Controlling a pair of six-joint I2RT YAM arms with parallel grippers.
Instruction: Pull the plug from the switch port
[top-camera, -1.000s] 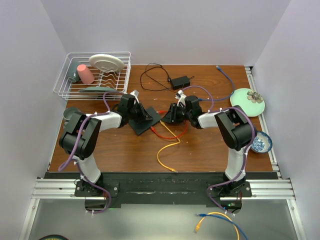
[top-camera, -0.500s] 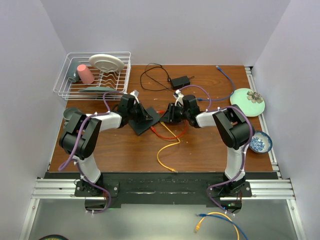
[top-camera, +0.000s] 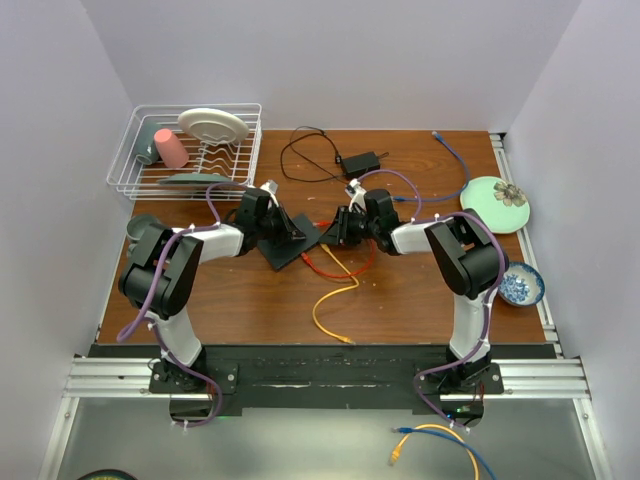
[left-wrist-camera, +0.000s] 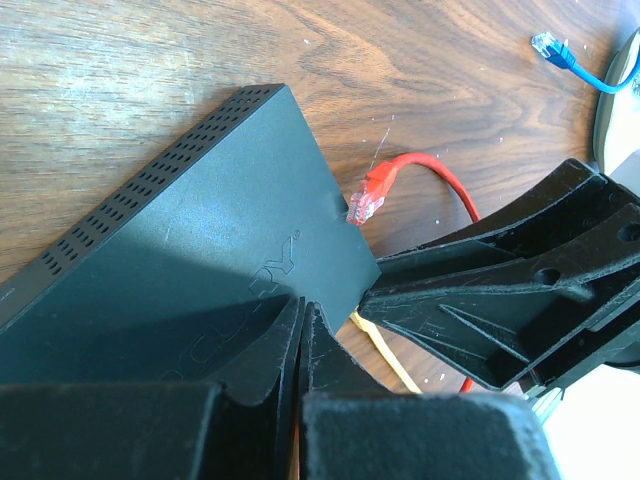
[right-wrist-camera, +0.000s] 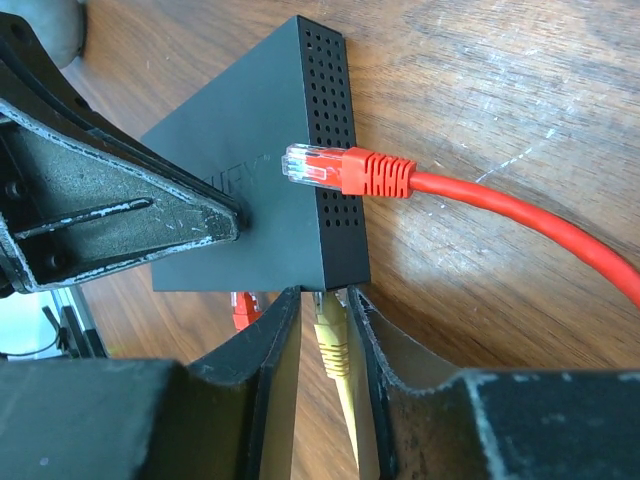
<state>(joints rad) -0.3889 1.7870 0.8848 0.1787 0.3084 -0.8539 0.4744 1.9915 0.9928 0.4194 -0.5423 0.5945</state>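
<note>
- The black switch (top-camera: 290, 243) lies flat near the middle of the desk (top-camera: 400, 300), between the two arms.
- The left pincer (left-wrist-camera: 301, 312) has its fingers pressed together with only a hairline slit between them. Their tips rest on the top face of the switch near one corner.
- The right pincer (right-wrist-camera: 323, 296) comes in from the opposite side and stands part open astride the yellow plug (right-wrist-camera: 330, 335), one finger on each side.
- The switch port (right-wrist-camera: 312, 290) is on the narrow edge facing the right pincer, and hardly any of that edge shows. The tip of the yellow plug meets it, but I cannot tell how deep the plug sits.
- From the yellow plug, the yellow cable (top-camera: 328, 300) curls toward the near edge of the desk.
- A red plug (right-wrist-camera: 345, 170) lies loose, its clear tip over the perforated side edge of the switch and in no socket. Its red cable (top-camera: 345, 268) loops on the desk by the right pincer.
- A scrap of red (right-wrist-camera: 243, 308) shows under the port edge beside the pincer finger. I cannot tell what it is.
- At the far left stands a wire dish rack (top-camera: 130, 150), with a small black adapter (top-camera: 360, 162) at the back. A green plate (top-camera: 495, 203) and a blue bowl (top-camera: 522, 285) sit along the right edge.
</note>
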